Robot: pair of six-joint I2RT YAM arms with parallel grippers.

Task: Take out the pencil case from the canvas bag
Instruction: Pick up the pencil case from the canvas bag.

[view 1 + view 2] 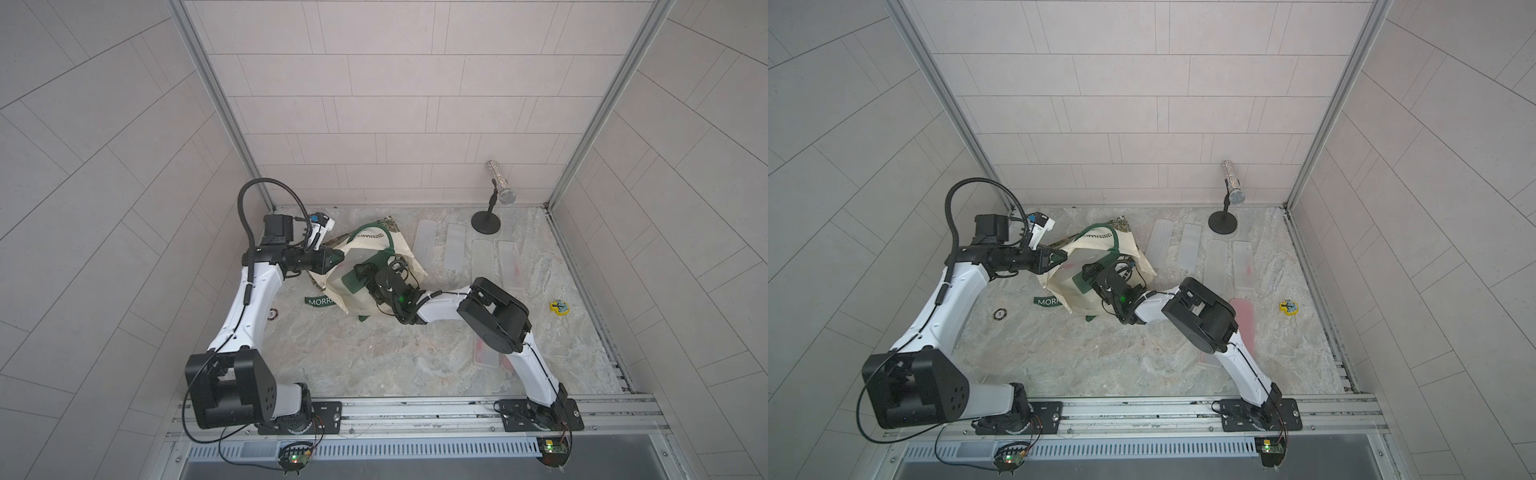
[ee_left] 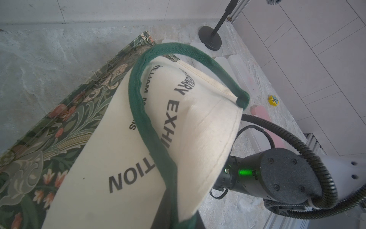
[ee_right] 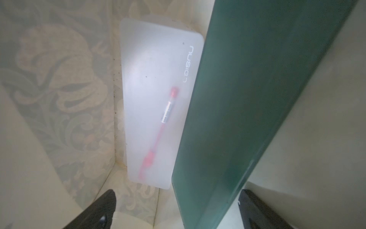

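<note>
Left pincer (image 1: 337,258) grips the nine-o'clock rim of the cream canvas bag (image 1: 347,295); right pincer (image 3: 178,212), spread wide inside, should straddle the frosted green plastic pencil case (image 3: 257,99) squarely.

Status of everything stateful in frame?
canvas bag: on its side, mouth held open.
left tool: shut on bag rim.
right tool: open, inside bag.
frosted pencil case: closed, pen inside, in bag, ungripped.
green pencil case: in bag, between right tool's open jaws.
microphone: tilted on stand.

Inside the canvas bag (image 1: 357,300)
The pencil case (image 3: 247,119) is sitting between the right jaws, a second case (image 3: 156,111) lying beyond them.
</note>
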